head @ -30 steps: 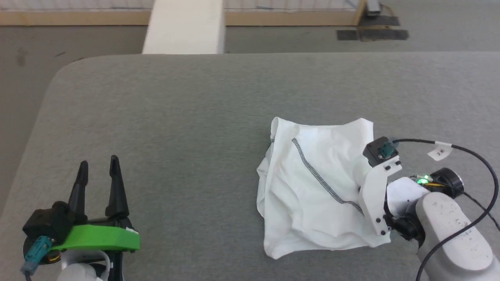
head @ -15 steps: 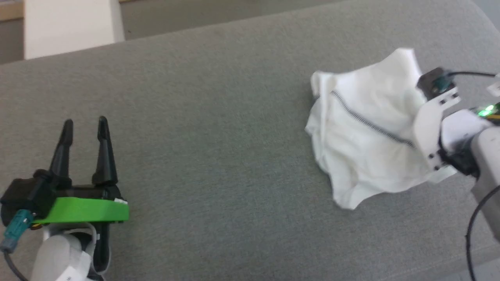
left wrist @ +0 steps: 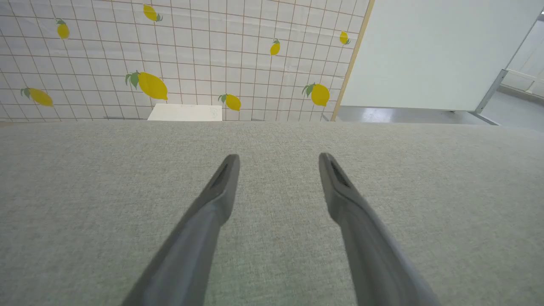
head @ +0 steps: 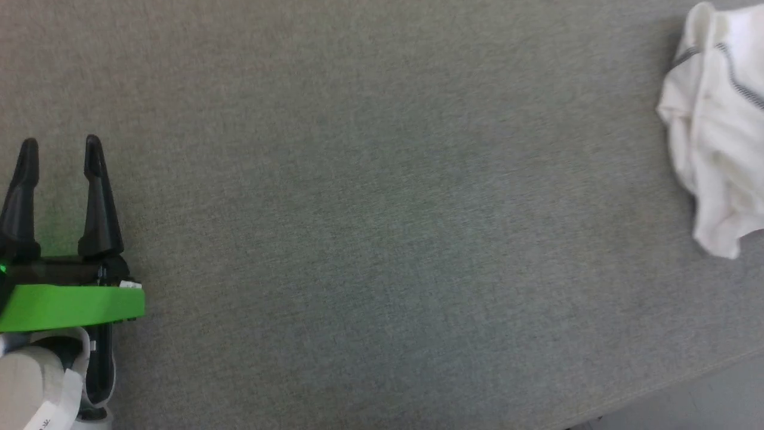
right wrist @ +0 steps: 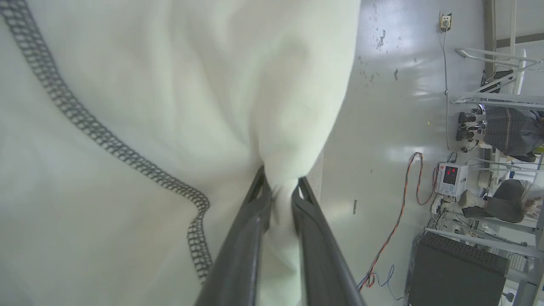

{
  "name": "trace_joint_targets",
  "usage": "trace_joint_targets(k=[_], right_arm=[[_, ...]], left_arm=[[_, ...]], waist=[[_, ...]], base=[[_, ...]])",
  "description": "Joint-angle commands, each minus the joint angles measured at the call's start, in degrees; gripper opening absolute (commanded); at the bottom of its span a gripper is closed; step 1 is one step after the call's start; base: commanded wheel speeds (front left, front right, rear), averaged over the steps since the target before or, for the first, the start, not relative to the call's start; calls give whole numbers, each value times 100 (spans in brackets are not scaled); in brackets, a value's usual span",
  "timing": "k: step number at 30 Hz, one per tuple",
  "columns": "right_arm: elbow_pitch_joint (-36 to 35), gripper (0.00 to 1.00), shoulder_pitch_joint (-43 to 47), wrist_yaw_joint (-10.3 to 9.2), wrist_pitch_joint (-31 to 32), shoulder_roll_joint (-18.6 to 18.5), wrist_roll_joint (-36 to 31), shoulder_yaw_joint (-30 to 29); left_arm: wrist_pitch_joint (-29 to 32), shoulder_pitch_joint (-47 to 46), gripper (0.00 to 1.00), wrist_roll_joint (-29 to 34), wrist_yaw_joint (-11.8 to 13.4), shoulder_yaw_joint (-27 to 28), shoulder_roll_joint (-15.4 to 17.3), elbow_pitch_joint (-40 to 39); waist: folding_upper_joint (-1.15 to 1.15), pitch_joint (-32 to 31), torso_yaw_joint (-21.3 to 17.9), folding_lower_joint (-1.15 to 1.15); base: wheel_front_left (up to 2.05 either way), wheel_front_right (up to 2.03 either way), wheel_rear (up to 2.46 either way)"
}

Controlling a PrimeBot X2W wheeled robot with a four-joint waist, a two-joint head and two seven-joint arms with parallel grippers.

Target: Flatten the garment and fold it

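Head camera swinging rightward since a second ago, with the white thin-fabric T-shirt with dark zigzag seams (head: 716, 155) at its view's right edge | bare grey woven bench (head: 382, 227) stretching wide between it and left gripper (head: 59, 146), fingers standing spread | right wrist view showing right gripper (right wrist: 281, 182) pinching a bunched T-shirt fold, glossy floor (right wrist: 382, 127) beyond.

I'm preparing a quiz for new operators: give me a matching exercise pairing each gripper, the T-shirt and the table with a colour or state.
Column A:
1. left gripper
2. right gripper
3. T-shirt
4. table

Column B:
a. grey
b. fingers apart, empty
c. white, crumpled
d. fingers pinching cloth

Pairs: 1-b, 2-d, 3-c, 4-a
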Motion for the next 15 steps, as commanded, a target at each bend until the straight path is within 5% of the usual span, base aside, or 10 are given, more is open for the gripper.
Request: trace_joint_targets(k=[1,9,10,11,15], right_arm=[[10,0,-121,-11,-17,-44,-120,-214],[166,0,-140,-11,51,114,-861,-1466],[183,40,-142,-11,46,163,-983,-1633],[195,100,-141,-11,45,215,-1076,-1740],[246,100,-206,-11,42,574,-1612,-2305]], left_arm=[[18,41,100,-27,35,42,56,-79],[81,169,100,-82,94,187,150,-337],[83,184,100,-92,98,197,156,-349],[84,195,100,-96,102,202,159,-354],[31,279,100,-88,130,152,121,-245]], waist=[[-1,587,320,-1],[-1,777,475,-1],[-1,769,482,-1],[-1,755,484,-1],[-1,427,427,-1]], base=[[0,0,0],[0,0,0],[0,0,0],[0,0,0],[0,0,0]])
